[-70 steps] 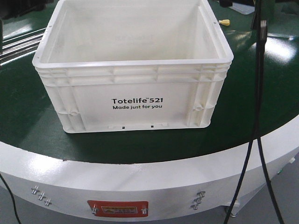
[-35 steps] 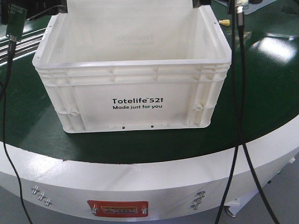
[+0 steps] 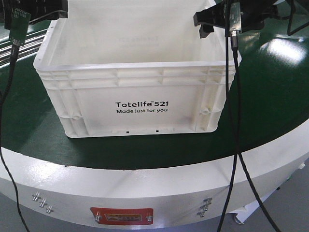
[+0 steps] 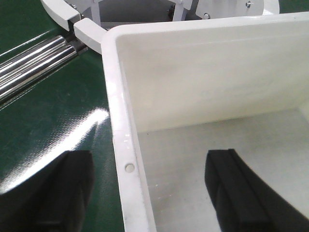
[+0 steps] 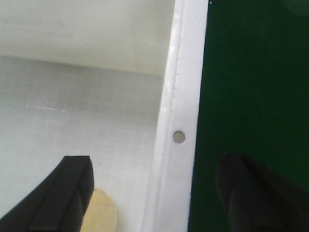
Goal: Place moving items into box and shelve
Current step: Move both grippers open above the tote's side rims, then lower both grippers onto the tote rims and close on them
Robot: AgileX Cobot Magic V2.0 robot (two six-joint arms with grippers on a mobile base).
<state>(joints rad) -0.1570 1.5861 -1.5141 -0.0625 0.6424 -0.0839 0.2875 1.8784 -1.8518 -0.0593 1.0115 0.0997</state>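
Left end effector (image 4: pixel 147 191): open, black fingers (image 4: pixel 241 193) straddling the left rim of the white plastic crate (image 3: pixel 140 92), one inside, one outside. Right end effector (image 5: pixel 159 193): open too, straddling the right rim the same way. Tan rounded item (image 5: pixel 101 212) on the crate floor just beside its inner finger; can't tell what. Crate sits upright on the green worktop (image 3: pixel 275 96), between both end effectors. Beyond the left one: steel rollers (image 4: pixel 34 58).

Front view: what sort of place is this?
Likely a robot lab or a warehouse test cell. A white plastic tote stands on a curved green conveyor, steel rollers run beside it, and cables hang in front.
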